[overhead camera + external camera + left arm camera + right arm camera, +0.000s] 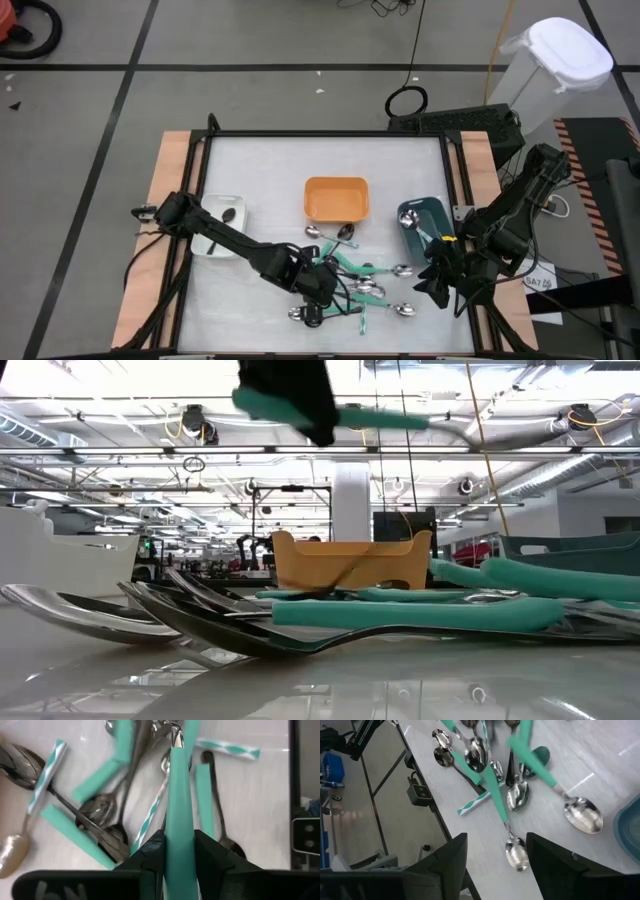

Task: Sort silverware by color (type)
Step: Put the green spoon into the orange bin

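A pile of silverware [372, 284] with teal, striped and black handles lies on the white table near its front edge. My left gripper [322, 290] hangs over the pile's left part, shut on a teal-handled utensil [178, 790]. In the low view that utensil [385, 418] floats high above the pile [300, 615]. My right gripper [440, 282] stands open at the table's right edge; its fingers [447, 857] have nothing between them. A teal-handled spoon [517, 852] lies below them. My left gripper pinches the utensil's teal handle [179, 822] between its two fingers. The fingers slant down from above and lie across the handle, as the low view shows. The utensil is lifted clear of the pile and lies about level, its silver end [175, 735] pointing away from the wrist.
An orange bin [337, 186] stands behind the pile. At the left a white bin [210, 205] holds a black spoon, and at the right a dark teal bin [432, 210] holds a spoon. A black frame [455, 190] borders the table.
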Controlling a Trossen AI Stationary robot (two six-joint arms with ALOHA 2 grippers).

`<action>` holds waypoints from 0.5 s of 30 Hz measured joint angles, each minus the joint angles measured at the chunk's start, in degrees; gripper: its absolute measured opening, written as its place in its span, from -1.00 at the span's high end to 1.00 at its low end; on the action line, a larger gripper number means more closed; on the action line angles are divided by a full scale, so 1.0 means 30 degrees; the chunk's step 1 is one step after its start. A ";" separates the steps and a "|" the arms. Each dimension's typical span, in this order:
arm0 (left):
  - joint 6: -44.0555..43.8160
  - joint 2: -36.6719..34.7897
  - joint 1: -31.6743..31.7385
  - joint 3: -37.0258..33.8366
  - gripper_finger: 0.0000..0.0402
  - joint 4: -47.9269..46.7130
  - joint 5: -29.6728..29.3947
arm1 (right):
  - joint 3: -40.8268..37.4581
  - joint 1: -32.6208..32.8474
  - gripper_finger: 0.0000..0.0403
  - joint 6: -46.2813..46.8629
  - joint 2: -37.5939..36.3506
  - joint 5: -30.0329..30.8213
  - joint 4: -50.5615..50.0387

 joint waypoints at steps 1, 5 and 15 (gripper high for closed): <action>0.0036 0.0000 0.0105 0.0253 0.62 -0.0375 0.0000 | 0.0000 0.0000 0.03 -0.0003 0.0000 -0.0002 -0.0028; 0.0408 0.0000 0.0600 0.1277 0.62 -0.1353 0.0000 | 0.0000 0.0000 0.03 -0.0080 0.0000 0.0000 -0.0028; 0.3819 -0.0007 0.2920 0.3835 0.62 -0.4652 -0.0007 | 0.0000 0.0000 0.03 0.0023 0.0000 0.0000 0.0007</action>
